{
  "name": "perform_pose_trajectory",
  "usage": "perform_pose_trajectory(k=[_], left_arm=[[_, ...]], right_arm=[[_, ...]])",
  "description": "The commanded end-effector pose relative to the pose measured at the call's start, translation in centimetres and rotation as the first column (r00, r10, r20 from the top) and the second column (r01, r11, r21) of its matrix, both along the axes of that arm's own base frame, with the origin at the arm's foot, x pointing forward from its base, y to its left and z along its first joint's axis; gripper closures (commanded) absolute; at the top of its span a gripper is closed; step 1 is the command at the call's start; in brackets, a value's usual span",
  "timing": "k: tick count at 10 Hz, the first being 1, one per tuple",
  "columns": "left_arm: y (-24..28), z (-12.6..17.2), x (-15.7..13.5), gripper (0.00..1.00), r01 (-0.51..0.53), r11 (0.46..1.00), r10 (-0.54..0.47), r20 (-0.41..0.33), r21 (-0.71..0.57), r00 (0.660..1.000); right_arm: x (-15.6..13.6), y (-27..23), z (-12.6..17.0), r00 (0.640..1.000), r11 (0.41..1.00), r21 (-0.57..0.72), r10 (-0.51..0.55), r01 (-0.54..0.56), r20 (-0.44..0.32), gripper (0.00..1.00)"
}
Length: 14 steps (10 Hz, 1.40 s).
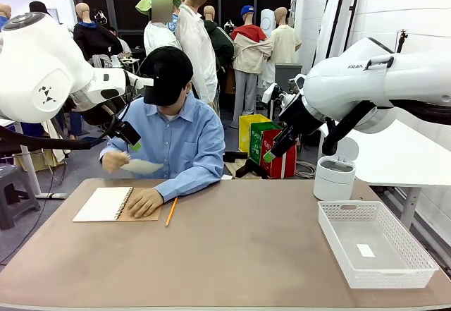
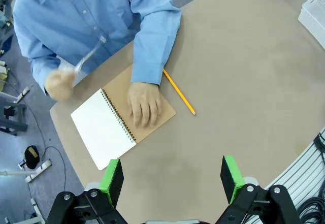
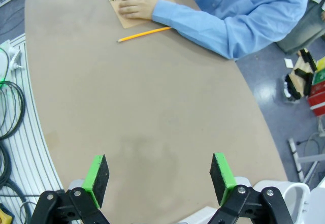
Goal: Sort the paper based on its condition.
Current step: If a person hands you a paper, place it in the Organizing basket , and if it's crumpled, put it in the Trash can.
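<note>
A person in a blue shirt sits at the far side and holds a white sheet of paper (image 1: 141, 166) above the table edge in one raised hand. In the left wrist view the paper (image 2: 89, 56) is blurred in that hand. The other hand (image 1: 144, 202) rests on a notebook. My left gripper (image 1: 132, 140) hangs high above the table's left side, open and holding nothing, its green pads (image 2: 111, 179) wide apart. My right gripper (image 1: 273, 150) is raised at the right, also open, its pads (image 3: 97, 178) over bare table.
An open spiral notebook (image 1: 104, 204) with a tan cover lies at the far left, with a yellow pencil (image 1: 171, 211) beside it. A white mesh basket (image 1: 409, 269) stands at the right with a tiny scrap (image 1: 366, 250) inside. A white lidded bin (image 1: 334, 178) stands behind it.
</note>
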<state>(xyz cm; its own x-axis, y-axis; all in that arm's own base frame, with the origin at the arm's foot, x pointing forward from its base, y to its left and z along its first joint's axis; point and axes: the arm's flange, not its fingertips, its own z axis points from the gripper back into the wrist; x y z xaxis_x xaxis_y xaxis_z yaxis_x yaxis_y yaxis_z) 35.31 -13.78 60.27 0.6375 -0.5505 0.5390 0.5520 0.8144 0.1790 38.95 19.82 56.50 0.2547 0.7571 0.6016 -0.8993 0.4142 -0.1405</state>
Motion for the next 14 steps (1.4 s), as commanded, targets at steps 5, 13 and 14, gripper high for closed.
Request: perform_pose_trajectory(k=[5,13,14], left_arm=[[0.07,0.08,-0.01,0.00,0.007,1.000,-0.007,0.002,-0.001,1.000],[0.07,0.08,-0.01,0.00,0.007,1.000,-0.007,0.002,-0.001,1.000],[0.07,0.08,-0.01,0.00,0.007,1.000,-0.007,0.002,-0.001,1.000]], right_arm=[[0.00,0.04,0.00,1.000,1.000,-0.005,-0.011,0.011,-0.002,0.00],[0.00,0.04,0.00,1.000,1.000,-0.005,-0.011,0.011,-0.002,0.00],[0.00,0.04,0.00,1.000,1.000,-0.005,-0.011,0.011,-0.002,0.00]])
